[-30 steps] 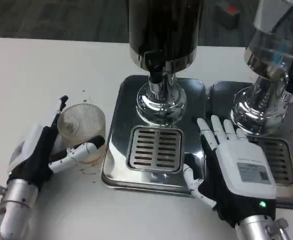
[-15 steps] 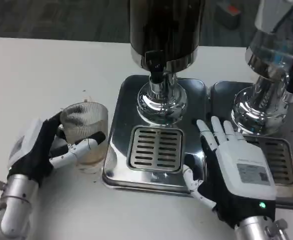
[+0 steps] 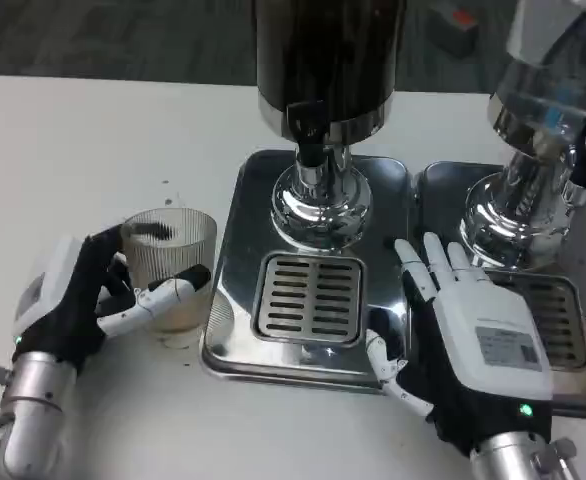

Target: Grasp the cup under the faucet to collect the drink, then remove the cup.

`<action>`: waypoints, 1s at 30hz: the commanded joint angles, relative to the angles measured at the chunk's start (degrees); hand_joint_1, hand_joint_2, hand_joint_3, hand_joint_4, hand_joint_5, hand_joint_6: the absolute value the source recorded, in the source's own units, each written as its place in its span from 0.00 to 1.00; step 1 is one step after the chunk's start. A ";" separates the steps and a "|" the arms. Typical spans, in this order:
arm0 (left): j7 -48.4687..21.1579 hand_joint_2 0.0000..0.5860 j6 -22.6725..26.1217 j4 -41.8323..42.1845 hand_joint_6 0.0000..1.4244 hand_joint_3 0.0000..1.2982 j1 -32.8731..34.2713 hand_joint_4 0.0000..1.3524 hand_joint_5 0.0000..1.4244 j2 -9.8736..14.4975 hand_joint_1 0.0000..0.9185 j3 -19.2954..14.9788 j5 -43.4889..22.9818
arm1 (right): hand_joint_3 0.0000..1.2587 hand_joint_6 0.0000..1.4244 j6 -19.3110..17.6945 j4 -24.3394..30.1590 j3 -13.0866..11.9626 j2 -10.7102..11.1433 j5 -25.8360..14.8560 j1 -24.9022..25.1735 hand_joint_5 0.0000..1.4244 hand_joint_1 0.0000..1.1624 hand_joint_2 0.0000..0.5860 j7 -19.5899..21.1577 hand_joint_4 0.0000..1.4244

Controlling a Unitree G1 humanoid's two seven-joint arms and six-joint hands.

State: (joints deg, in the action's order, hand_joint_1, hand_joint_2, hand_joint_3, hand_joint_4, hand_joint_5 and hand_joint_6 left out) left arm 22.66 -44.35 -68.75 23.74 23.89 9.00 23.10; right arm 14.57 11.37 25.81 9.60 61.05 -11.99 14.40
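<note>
Beside drip tray [image 3: 235,270]: left hand [image 3: 78,300] grips ribbed cup [image 3: 169,262], contents unclear; right hand [image 3: 468,335] spread flat.

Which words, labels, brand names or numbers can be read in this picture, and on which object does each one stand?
No text can be read.
Right robot hand: a grey label on its white back carries small print and a square code, too small and blurred to read.
Left robot hand, ribbed glass cup, dark drink dispenser, metal drip tray: no writing is visible on them.
</note>
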 commanded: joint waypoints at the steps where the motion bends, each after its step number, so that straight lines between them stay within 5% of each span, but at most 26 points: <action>1: 3.61 0.18 -1.98 0.83 0.63 0.43 -0.33 0.47 0.61 0.05 0.46 -0.30 0.37 | 0.08 0.07 -0.06 -0.24 -0.32 -0.07 -0.49 0.20 0.01 0.29 0.93 0.17 0.00; 17: 5.11 0.15 -5.32 2.86 0.65 0.45 1.11 0.50 0.62 -0.23 0.50 0.01 0.90 | 0.08 0.08 -0.05 0.04 -0.56 0.14 -0.12 0.23 0.01 0.29 0.92 0.48 0.00; 27: 7.02 0.14 -4.98 3.42 0.65 0.46 4.20 0.50 0.62 -1.09 0.50 3.27 5.87 | 0.08 0.06 0.86 1.01 -0.77 -0.31 0.66 -0.38 0.01 0.30 0.91 1.09 0.00; 30: 9.16 0.14 -3.56 2.97 0.65 0.46 5.71 0.50 0.62 -0.94 0.50 6.50 10.16 | 0.08 0.02 2.57 2.41 -0.77 -1.08 1.77 -1.25 0.00 0.31 0.91 1.37 0.00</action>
State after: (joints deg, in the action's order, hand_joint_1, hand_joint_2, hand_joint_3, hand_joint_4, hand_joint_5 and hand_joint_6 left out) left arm 29.31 -48.13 -65.86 27.09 22.98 13.35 30.57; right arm 15.73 11.95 25.45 9.36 61.66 -12.20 14.77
